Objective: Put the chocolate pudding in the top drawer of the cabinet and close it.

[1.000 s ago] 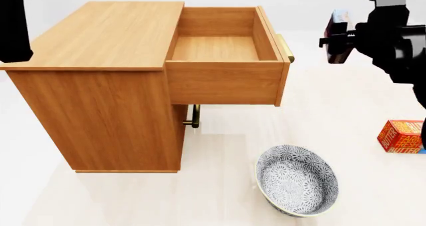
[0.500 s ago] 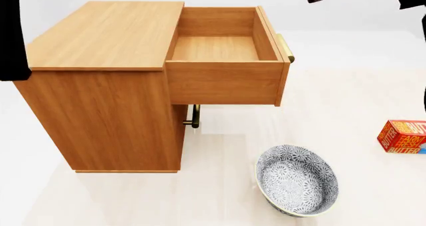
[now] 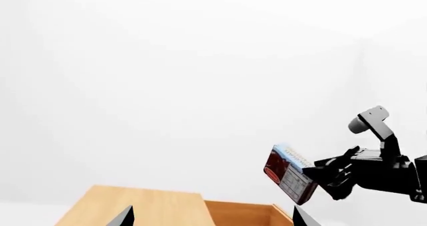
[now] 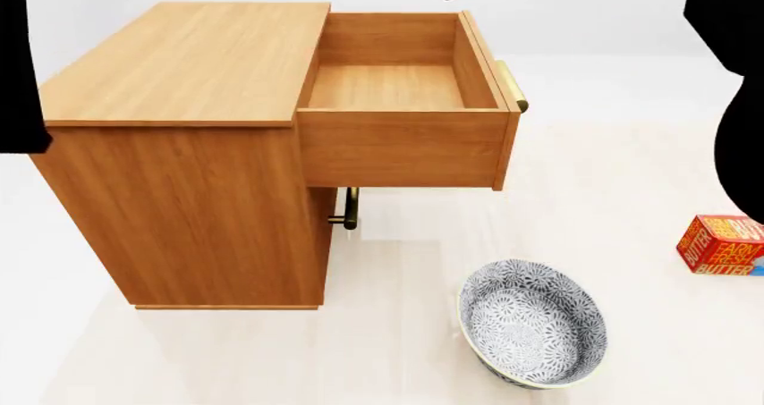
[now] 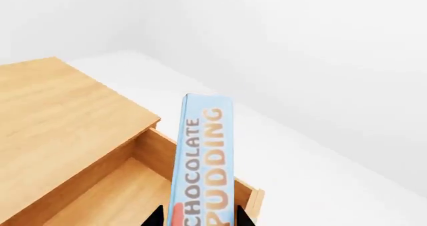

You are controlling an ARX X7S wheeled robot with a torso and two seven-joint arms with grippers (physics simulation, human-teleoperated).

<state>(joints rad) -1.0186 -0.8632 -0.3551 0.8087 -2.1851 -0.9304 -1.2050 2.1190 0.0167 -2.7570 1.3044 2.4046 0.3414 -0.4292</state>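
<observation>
Head view: 1 bowl (image 4: 531,333), 1 butter box (image 4: 721,244).

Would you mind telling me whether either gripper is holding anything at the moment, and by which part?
The right gripper holds the chocolate pudding by one end of the carton, above the open top drawer. The left gripper holds nothing.

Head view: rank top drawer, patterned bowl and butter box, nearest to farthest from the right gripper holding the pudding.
The right gripper, shut on the chocolate pudding, sits at the head view's top edge, above the drawer's far end.
1. Top drawer: pulled open, directly below the carton.
2. Butter box: on the floor at the right edge.
3. Patterned bowl: on the floor, nearest the camera.
</observation>
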